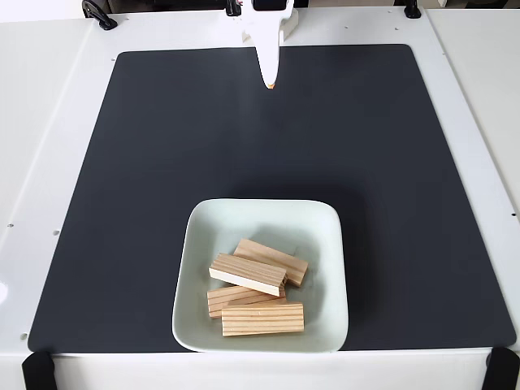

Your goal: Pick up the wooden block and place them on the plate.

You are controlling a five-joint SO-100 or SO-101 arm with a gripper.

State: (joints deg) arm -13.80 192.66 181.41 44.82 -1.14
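Look at your plate (262, 215) near the front edge of the dark mat (162, 162): four blocks sit inside it. One block (262, 319) lies flat along the front rim, another (236, 297) just behind it and touching, a third (283, 257) angled toward the back right, and the top block (248, 275) rests across the others, tilted. No block lies out on the mat or the white tabletop (49, 122), so by the look of it your placing is done.

Your end effector (270, 81) hangs at the far edge of the mat, well apart from the plate, its white fingers pressed together with nothing between them.

If you go back in, expect these bars to be light, stiff and dry, with grain that gives decent grip. Take one across its narrow width at mid-length so it won't swing. The top block is the one to mind: it's perched, and a nudge could tip it off the pile. The plate looks smooth and may slide on the mat if you push sideways.
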